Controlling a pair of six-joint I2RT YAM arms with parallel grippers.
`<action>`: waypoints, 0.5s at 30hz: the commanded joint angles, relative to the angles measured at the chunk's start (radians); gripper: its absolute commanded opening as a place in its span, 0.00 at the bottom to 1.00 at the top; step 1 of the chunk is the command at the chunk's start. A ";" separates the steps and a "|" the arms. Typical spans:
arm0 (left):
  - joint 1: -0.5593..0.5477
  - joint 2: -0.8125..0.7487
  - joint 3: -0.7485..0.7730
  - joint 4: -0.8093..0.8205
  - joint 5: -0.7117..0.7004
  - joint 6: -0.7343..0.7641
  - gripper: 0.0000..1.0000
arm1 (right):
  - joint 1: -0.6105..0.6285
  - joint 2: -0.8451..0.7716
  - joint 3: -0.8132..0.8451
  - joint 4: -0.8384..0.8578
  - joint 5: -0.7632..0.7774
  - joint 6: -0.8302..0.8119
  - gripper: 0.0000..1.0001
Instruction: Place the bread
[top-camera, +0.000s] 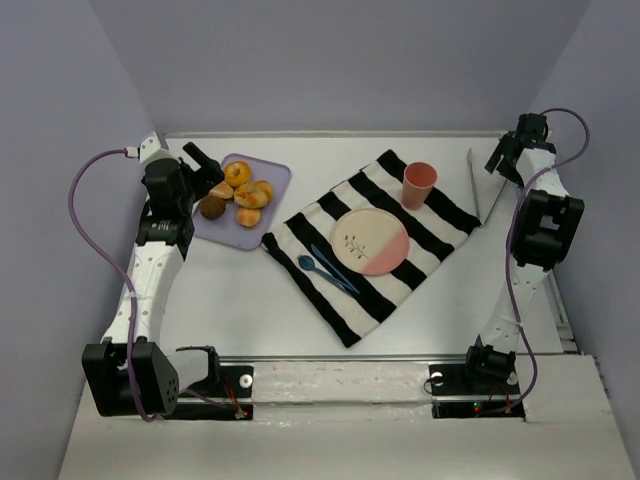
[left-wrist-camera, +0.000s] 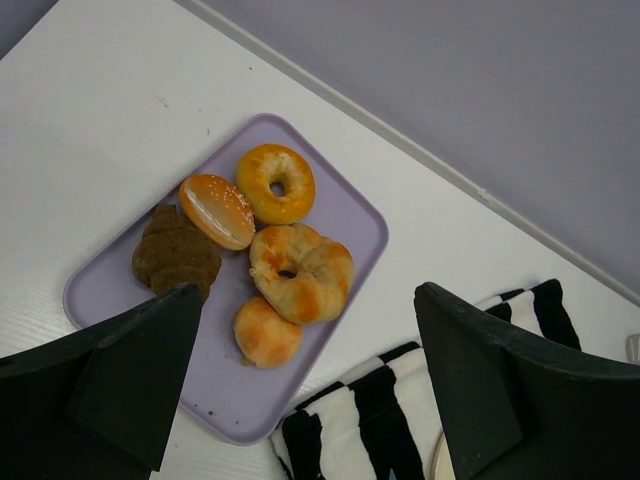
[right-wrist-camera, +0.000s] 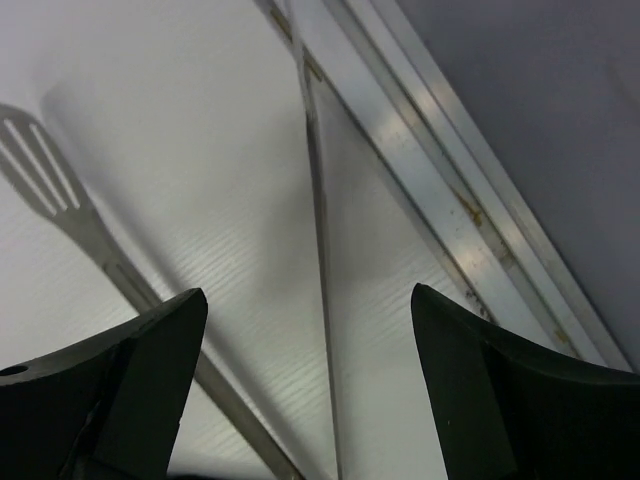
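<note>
Right now my left gripper (left-wrist-camera: 307, 300) hangs above the tray (left-wrist-camera: 352, 215), jaws wide with nothing between them. Below it the bread (left-wrist-camera: 266, 332) sits by the tray's edge that faces the cloth (left-wrist-camera: 370, 420), just beside a twisted roll (left-wrist-camera: 300, 270), perhaps touching it. I judge the pick is the step in hand. I'd centre over the bread, turn the fingers so neither lands on the roll, drop low and close gently. My right gripper (right-wrist-camera: 307, 298), jaws apart too, hangs at the table's (top-camera: 230, 300) far right corner.
</note>
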 joint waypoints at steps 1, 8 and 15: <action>-0.001 -0.010 -0.011 0.057 -0.016 0.019 0.99 | -0.016 0.073 0.115 0.001 -0.052 -0.048 0.88; -0.001 0.024 -0.003 0.073 -0.032 0.011 0.99 | -0.016 0.222 0.226 -0.002 0.009 -0.051 0.73; -0.001 0.037 0.002 0.068 -0.033 -0.003 0.99 | -0.016 0.235 0.233 0.001 0.015 -0.053 0.41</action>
